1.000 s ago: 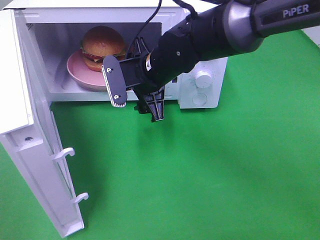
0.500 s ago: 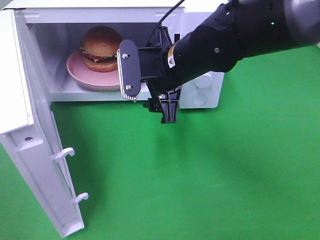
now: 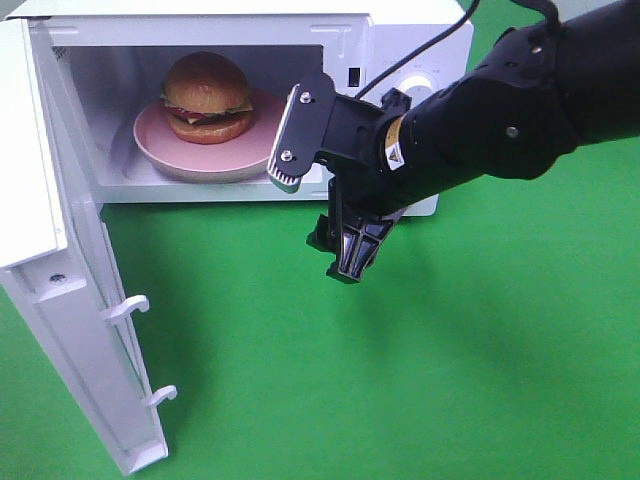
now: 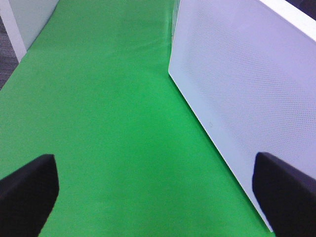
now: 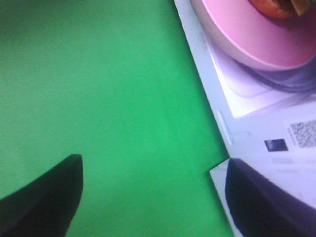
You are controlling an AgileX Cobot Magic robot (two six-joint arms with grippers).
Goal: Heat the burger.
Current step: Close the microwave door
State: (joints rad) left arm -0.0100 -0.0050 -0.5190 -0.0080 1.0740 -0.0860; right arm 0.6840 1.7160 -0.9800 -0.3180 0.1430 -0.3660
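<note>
The burger [image 3: 207,92] sits on a pink plate [image 3: 170,152] inside the white microwave [image 3: 200,30], whose door [image 3: 45,230] hangs wide open at the left. My right gripper [image 3: 322,195] hovers just in front of the oven's opening, to the right of the plate, open and empty. In the right wrist view the plate [image 5: 242,37] and a sliver of the burger [image 5: 274,7] lie past the open gripper [image 5: 153,197]. My left gripper [image 4: 155,197] is open over green cloth beside a white perforated panel [image 4: 237,94]. The left arm does not show in the exterior view.
Green cloth [image 3: 450,350] covers the table in front of the microwave. The open door juts toward the front left edge, with two latch hooks [image 3: 130,305] on its inner side. The right arm [image 3: 500,120] hides most of the control panel.
My right gripper has drawn back from the oven opening, moving right and a little lower, and has turned. The burger and plate stay put inside. The door has not moved.
</note>
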